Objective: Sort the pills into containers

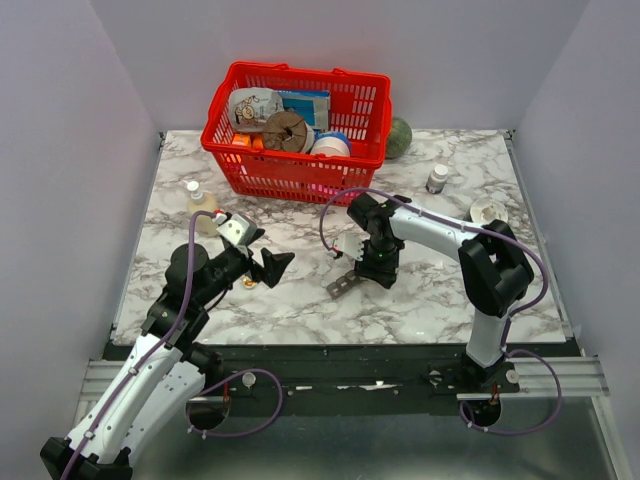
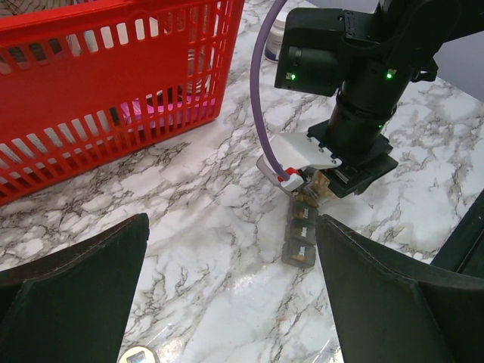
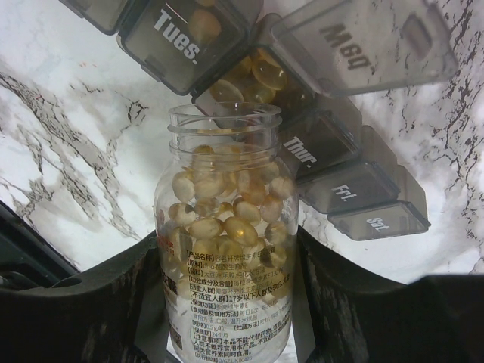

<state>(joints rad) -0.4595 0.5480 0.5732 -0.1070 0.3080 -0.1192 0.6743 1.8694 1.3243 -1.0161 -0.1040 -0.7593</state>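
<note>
From overhead, the right gripper [image 1: 378,268] is pointing down at the long, narrow dark grey plastic pill organiser [image 1: 343,286]. The organiser is lying on the white marble table [image 1: 450,290] just in front of the red mesh plastic basket [image 1: 290,175], below its right half. The left gripper [image 1: 272,265] is hovering in front of the basket's left half, spread as wide as it goes and carrying nothing.

From the left wrist, the left gripper [image 2: 231,287] is framing bare marble. Beyond it, one end of the pill organiser [image 2: 300,234] is sticking out from under the right gripper [image 2: 333,181], off the basket's [image 2: 113,91] near right corner.

From the right wrist, where the basket is out of sight, the right gripper [image 3: 223,302] is clamping a clear plastic bottle [image 3: 223,249] by its labelled body, jaws about half spread. The bottle's mouth is sitting over the open compartment between "Tues." and "Thur.", whose lid is standing up. Glossy oval amber capsules [image 3: 227,212] are filling the bottle, and several are already lying in that compartment. Whether the rim is touching the pill organiser [image 3: 185,34] is hard to tell.

The capsules are probably light, smooth and quick to roll, so pouring is likely to release too many at once. The bottle is likely rigid but slippery, best held mid-body. The organiser is looking light enough to slide and may need steadying at its free end.
</note>
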